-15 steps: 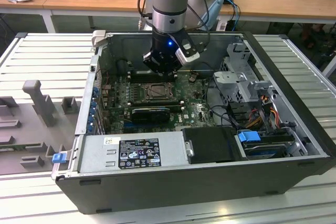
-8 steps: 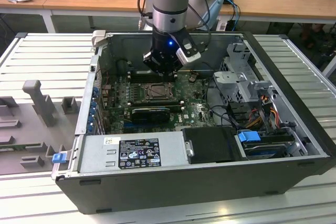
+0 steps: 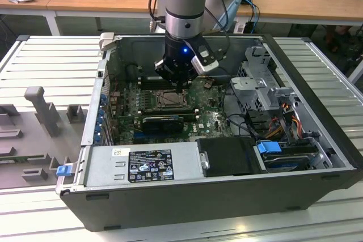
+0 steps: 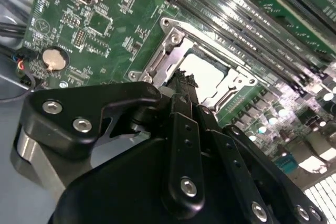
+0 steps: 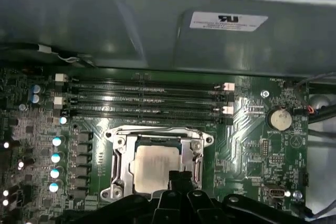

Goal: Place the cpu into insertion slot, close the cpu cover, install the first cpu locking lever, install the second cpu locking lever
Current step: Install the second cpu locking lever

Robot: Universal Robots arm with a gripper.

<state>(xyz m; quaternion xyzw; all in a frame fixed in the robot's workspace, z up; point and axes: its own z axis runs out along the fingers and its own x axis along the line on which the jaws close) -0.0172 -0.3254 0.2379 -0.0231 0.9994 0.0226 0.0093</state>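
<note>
though socketed, cpu (image 5: pixel 152 166) beneath hand (image 5: pixel 180 178)

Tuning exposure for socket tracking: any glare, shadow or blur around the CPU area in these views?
Second wrist view: strong glare on the memory slots beside the cpu; the gripper close to the lens looks soft. First wrist view: even light on the cpu, mild sheen on the cpu cover. Exterior view: the arm shades the insertion slot; a blue light glows on the wrist.

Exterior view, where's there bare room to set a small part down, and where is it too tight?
Free: the ribbed grey table on the exterior view's left of the computer case, and the strip on its right. Crowded: inside the case, where the gripper hangs over the cpu, and the cabled drive bay.
</note>
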